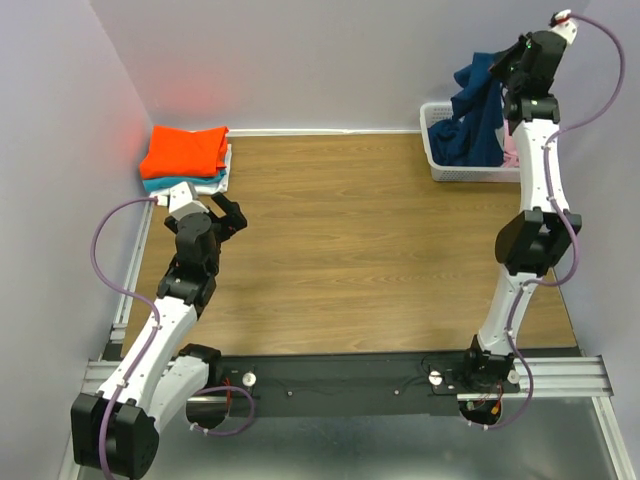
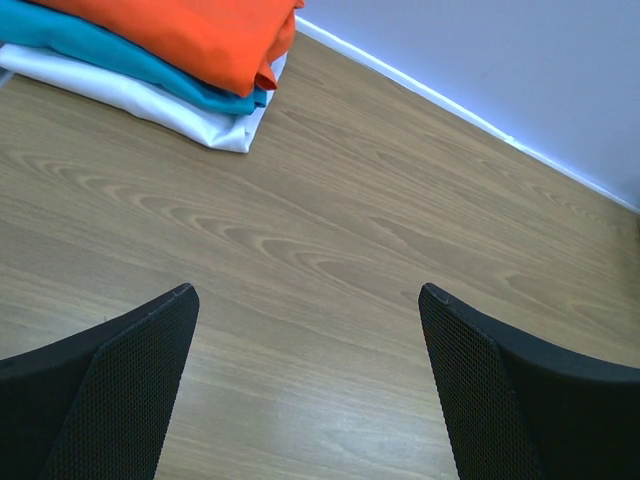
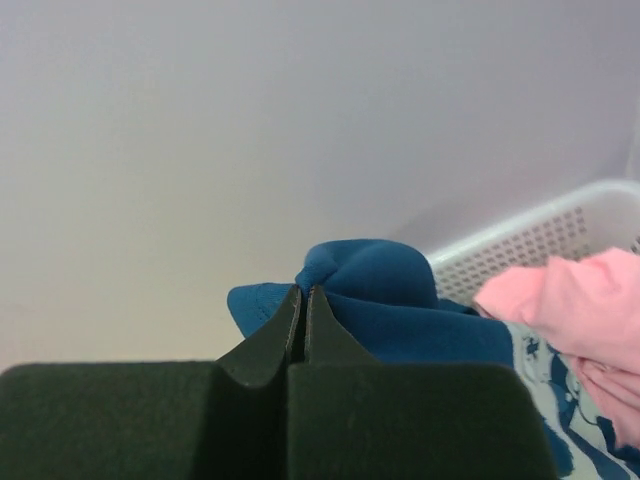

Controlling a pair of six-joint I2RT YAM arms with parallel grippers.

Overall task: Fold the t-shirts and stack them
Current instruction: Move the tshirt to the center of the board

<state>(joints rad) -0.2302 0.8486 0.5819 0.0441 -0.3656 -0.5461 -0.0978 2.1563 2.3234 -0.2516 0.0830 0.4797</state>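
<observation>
Fingers (image 2: pixel 120 390) on your L gripper (image 1: pixel 228 218) are spread wide w/ nothing between them, hovering over bare wood table (image 1: pixel 350 250) at left-centre of the top view. Just beyond it, in the upper-left corner, sits the folded stack: orange tee (image 1: pixel 185 150) on top, teal tee (image 1: pixel 165 185) under it, white tee (image 1: pixel 215 183) at the bottom. Far upper right, your R gripper (image 1: pixel 497 62) is raised high, fingers pressed together, pinching a bunched fold of the navy tee (image 1: pixel 478 115). The rest of that tee hangs down into the white lattice basket (image 1: pixel 440 160). Pink tee (image 3: pixel 570 305) lies in the basket beside it.
</observation>
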